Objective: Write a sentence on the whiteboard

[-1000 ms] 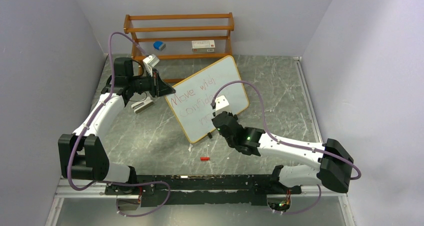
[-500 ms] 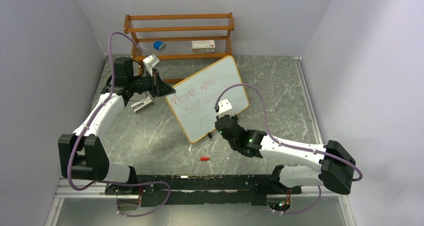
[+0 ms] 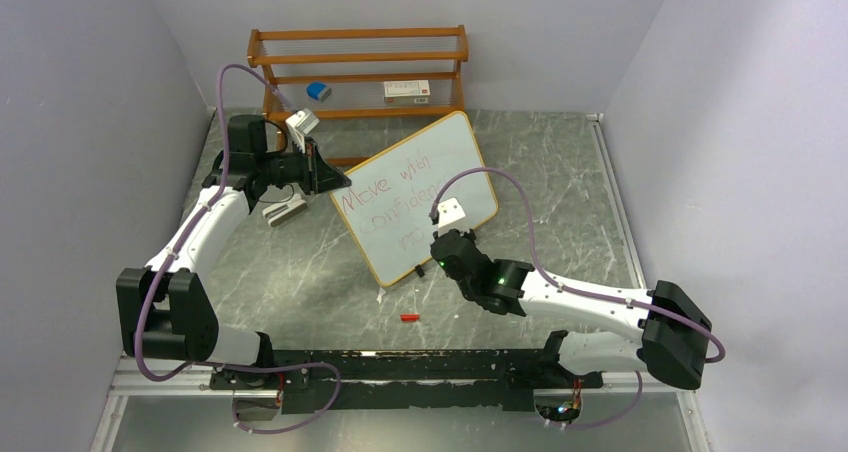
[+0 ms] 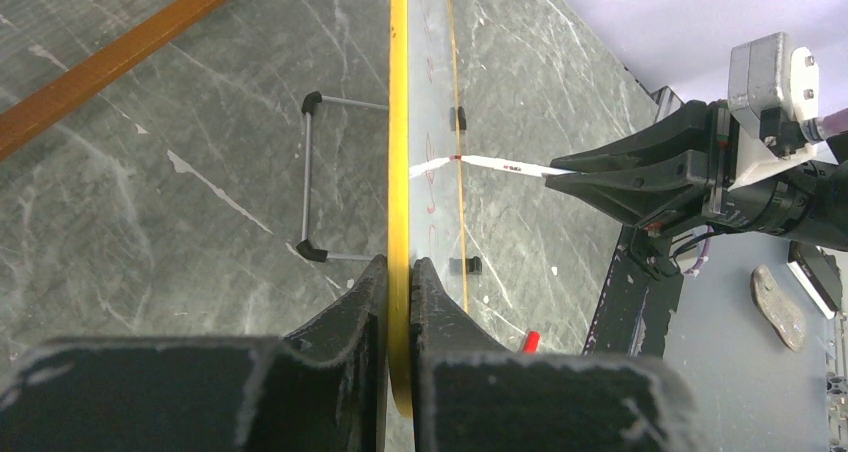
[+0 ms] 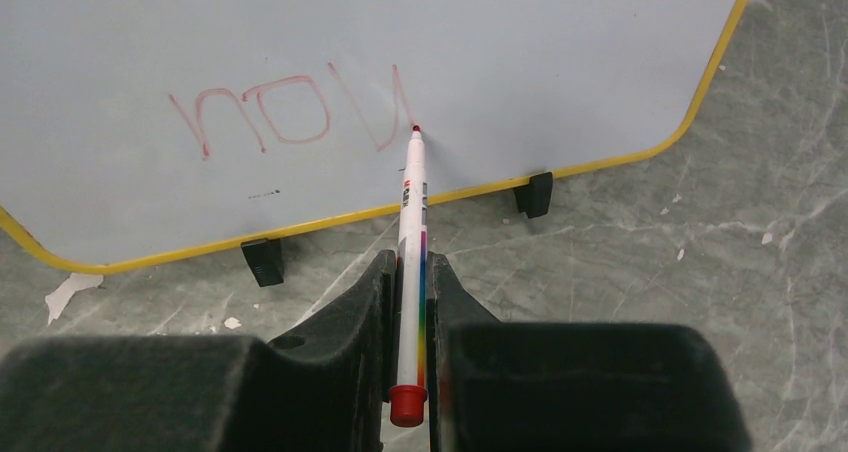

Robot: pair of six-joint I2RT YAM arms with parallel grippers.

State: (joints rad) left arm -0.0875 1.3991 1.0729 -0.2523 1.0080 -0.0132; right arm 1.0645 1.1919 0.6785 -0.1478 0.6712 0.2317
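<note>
The grey marbled surface fills the middle of the top view. The whiteboard stands on it at centre, turned at a slant, with its written face toward the lower right of the frame. A brown slatted rack sits behind it at the upper centre, playing no part here.

The board rests on two small black feet along its lower edge and a thin wire prop behind, a support that would likely give way under pen pressure. That seems to be why the left claw is closed on the yellow frame at the board's upper-left corner, one finger on each face. It braces the panel while the other arm writes.

The right claw, at the bottom of its wrist view, is clamped around a white marker. The marker lies lengthwise between the fingers and points straight out, so the arm's reach sets the nib's pressure. The red tip touches the board near its lower edge, at the foot of a V-shaped stroke after "no". Two lines of red words sit above, so the sentence looks close to finished, with this last letter half made.

A small red cap lies loose on the surface below the board, well apart from both arms.
</note>
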